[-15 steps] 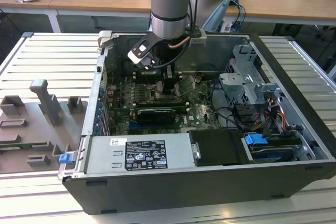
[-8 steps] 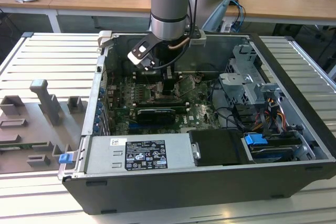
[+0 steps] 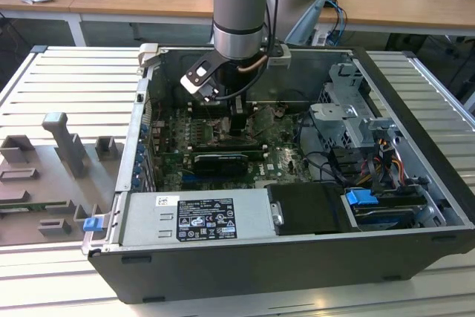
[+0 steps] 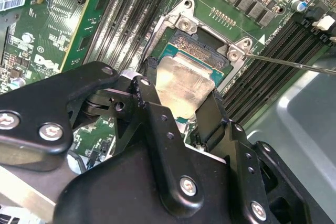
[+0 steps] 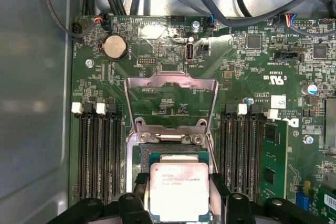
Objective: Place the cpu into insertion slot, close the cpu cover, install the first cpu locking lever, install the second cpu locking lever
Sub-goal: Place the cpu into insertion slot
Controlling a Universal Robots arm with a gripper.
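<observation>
Jaws clamped on the cpu (image 5: 179, 190) by two opposite edges — it sits between them, right over the insertion slot (image 4: 202, 45) — with the cpu cover (image 5: 173, 81) standing open just beyond their tips.

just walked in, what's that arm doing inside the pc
The robot arm reaches down into an open computer case. Its claw grips the cpu by two opposite edges, right at the insertion slot on the green board. I cannot tell whether the chip is fully seated. The cpu cover stands swung up and is not yet closed.
</observation>
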